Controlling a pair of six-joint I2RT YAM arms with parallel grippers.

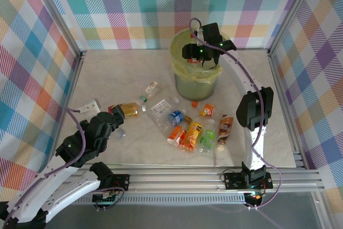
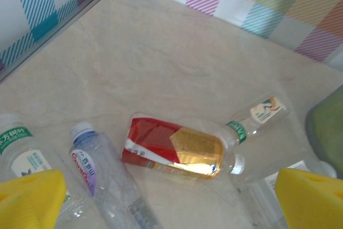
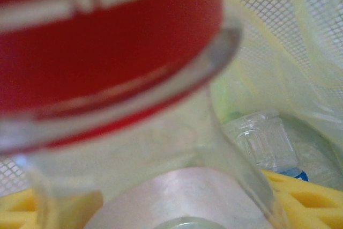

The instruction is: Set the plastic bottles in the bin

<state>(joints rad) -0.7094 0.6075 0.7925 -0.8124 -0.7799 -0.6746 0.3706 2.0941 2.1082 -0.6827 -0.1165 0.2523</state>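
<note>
The bin (image 1: 196, 87), pale green with a yellowish bag, stands at the back. My right gripper (image 1: 206, 57) hangs over its mouth. Between its yellow pads (image 3: 303, 199) is a red-labelled plastic bottle (image 3: 107, 52), cap toward the camera, blurred while the bag (image 3: 284, 36) behind it is sharp. A clear bottle (image 3: 262, 140) lies inside the bin. My left gripper (image 1: 111, 123) is open and well above a red-and-gold bottle (image 2: 174, 148), its pads wide on either side and touching nothing. Several more bottles (image 1: 193, 132) lie in mid-table.
Next to the red-and-gold bottle lie a clear bottle with a purple label (image 2: 99, 175), a green-labelled one (image 2: 21, 154) and a green-banded one (image 2: 257, 116). The bin's wall (image 2: 327, 127) stands to the right. Checked walls enclose the table on three sides.
</note>
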